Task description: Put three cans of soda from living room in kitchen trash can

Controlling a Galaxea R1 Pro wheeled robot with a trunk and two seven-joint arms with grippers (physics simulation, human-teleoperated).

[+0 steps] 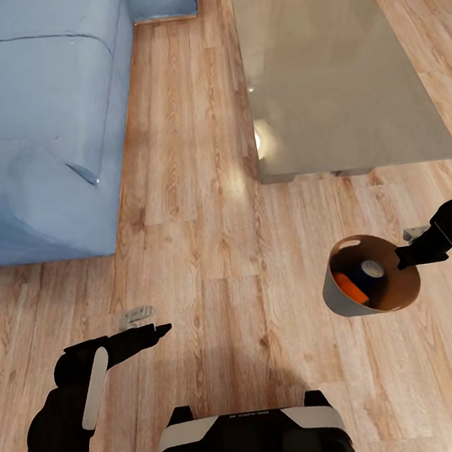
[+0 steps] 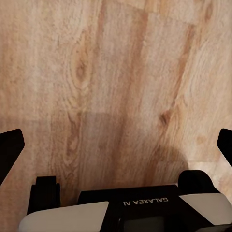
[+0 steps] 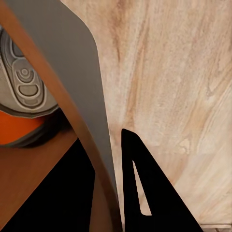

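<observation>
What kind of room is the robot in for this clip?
Most likely a living room: a blue sofa stands on a light wood floor beside a glass-topped low table. The right gripper holds the bin by its rim.

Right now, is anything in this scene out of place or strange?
Yes. The wooden trash can is off the floor of the living room, tilted, held at its rim by the right claw. An orange soda can and a dark blue one lie inside.
</observation>
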